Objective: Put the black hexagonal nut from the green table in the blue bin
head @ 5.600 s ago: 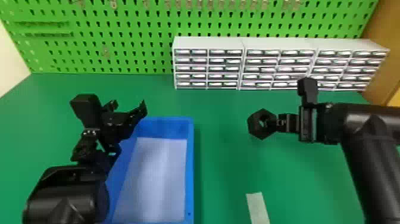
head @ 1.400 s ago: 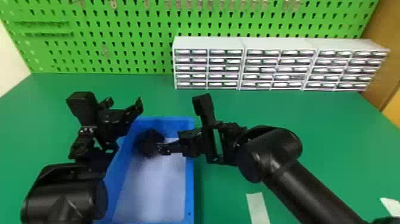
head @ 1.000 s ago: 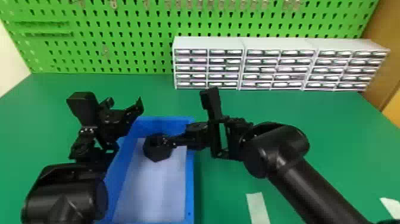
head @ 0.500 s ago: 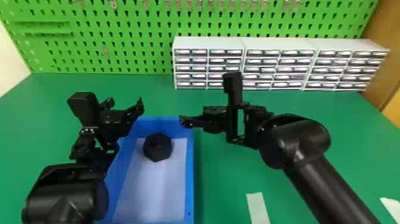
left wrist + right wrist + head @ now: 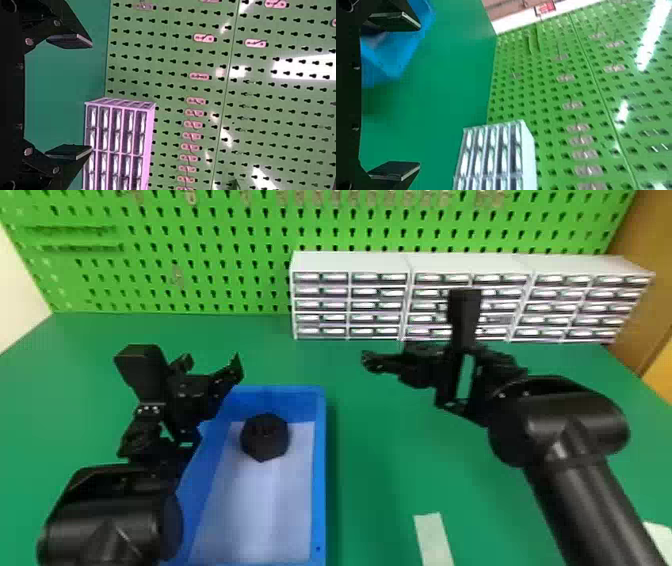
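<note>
- Left gripper (image 5: 212, 362), left of the frame beside the blue bin's upper left edge, fingers open.
- Blue bin (image 5: 320, 470), lower left to centre, on the green table (image 5: 390, 490).
- Black hexagonal nut (image 5: 265, 437), just left of centre, inside the bin near its upper end.
- Right gripper (image 5: 369, 361), right of centre, over the table and apart from the bin, fingers open.
- White drawer units (image 5: 350, 262), upper right, against the green pegboard (image 5: 215, 237).
</note>
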### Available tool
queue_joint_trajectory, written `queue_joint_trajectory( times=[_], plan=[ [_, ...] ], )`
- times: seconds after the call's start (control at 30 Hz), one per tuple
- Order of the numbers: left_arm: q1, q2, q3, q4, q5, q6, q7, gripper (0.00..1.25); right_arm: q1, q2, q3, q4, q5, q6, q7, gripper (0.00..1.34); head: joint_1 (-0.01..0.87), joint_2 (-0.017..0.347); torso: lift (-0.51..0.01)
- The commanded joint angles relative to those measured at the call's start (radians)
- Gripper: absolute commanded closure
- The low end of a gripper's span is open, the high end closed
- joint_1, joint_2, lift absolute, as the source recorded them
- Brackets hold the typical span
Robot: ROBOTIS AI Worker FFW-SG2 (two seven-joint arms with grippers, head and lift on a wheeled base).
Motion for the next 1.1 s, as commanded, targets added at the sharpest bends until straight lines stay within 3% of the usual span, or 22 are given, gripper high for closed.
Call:
queue_joint_trajectory(
  times=[0.0,0.47,0.83,1.07],
  plan=[
    [0.002,-0.003,-0.002,0.0,0.0,0.0,0.0,0.33,0.021,0.002,-0.079,-0.043,0.04,-0.002,0.0,0.08,0.686,0.051,-0.097],
    [0.006,-0.003,-0.004,0.0,0.0,0.0,0.002,0.33,0.081,0.016,-0.242,-0.132,0.138,-0.029,-0.008,0.07,0.686,0.051,-0.097],
    [0.008,-0.003,-0.002,0.0,0.0,0.0,0.003,0.33,0.173,0.048,-0.368,-0.211,0.201,-0.135,-0.08,0.08,0.686,0.051,-0.097],
    [0.009,-0.003,-0.004,0.0,0.0,0.0,0.003,0.33,0.239,0.05,-0.403,-0.23,0.238,-0.23,-0.104,0.08,0.686,0.051,-0.097]
  ],
)
